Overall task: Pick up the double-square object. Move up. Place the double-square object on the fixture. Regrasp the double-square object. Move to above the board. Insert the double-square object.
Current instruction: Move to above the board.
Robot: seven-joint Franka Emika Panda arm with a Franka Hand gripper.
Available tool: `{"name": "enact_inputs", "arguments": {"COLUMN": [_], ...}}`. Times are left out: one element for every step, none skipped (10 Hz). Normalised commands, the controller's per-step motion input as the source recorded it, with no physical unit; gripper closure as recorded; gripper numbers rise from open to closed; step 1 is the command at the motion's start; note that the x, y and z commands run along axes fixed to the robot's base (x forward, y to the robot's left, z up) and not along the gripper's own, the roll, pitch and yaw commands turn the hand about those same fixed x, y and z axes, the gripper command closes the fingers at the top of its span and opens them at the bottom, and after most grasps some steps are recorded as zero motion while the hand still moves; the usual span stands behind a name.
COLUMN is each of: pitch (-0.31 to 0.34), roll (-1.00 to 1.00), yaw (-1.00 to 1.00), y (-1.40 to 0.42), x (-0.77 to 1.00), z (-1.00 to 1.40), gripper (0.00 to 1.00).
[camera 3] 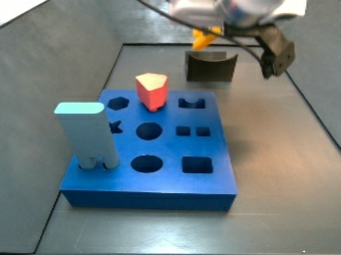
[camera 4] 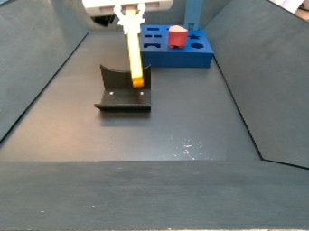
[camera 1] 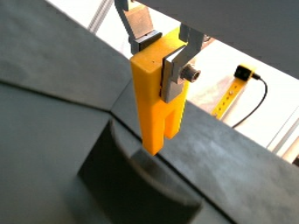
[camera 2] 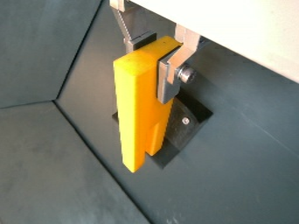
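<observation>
Now hand (camera 2: 162,48) grips double-square object (camera 2: 142,105) tilted, tip above fixture (camera 4: 122,93)

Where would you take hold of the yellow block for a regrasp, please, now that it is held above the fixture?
Grip the yellow block on its broad flat faces, around mid-height, coming from the open side away from the fixture wall. It is held tilted, its lower end above the fixture. The gripper is shut on its top end, so lower down is free.
</observation>
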Motion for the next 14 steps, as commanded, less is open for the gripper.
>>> {"name": "enact_inputs", "arguments": {"pitch": [0.068,0.037,0.008,-0.014,-0.028,-0.032,-0.035,-0.032,-0.024,-0.007,0.000,0.017,0.034,0.055], "roll": [-0.06,-0.06,-0.06,-0.05,-0.06,-0.06,-0.05,-0.06,-0.06,-0.06,-0.06,-0.07,-0.07,-0.06], "yaw": [0.08,0.08,0.08,0.07,0.05,0.04,0.01,0.00,-0.01,-0.02,-0.02,-0.03,-0.03,-0.02], "y": [-0.07,-0.07,-0.06,-0.05,-0.05,-0.04,-0.04,-0.03,-0.02,-0.02,-0.01,0.00,0.00,0.00], "x": [-0.23,-0.21,-0.21,-0.20,-0.19,-0.18,-0.17,-0.17,-0.16,-0.15,-0.14,-0.10,-0.08,-0.05], "z": [1.00,1.00,1.00,1.00,1.00,1.00,1.00,1.00,1.00,1.00,0.97,0.75,0.59,0.36], "gripper": [1.00,1.00,1.00,1.00,1.00,1.00,1.00,1.00,1.00,1.00,1.00,1.00,1.00,1.00]}}
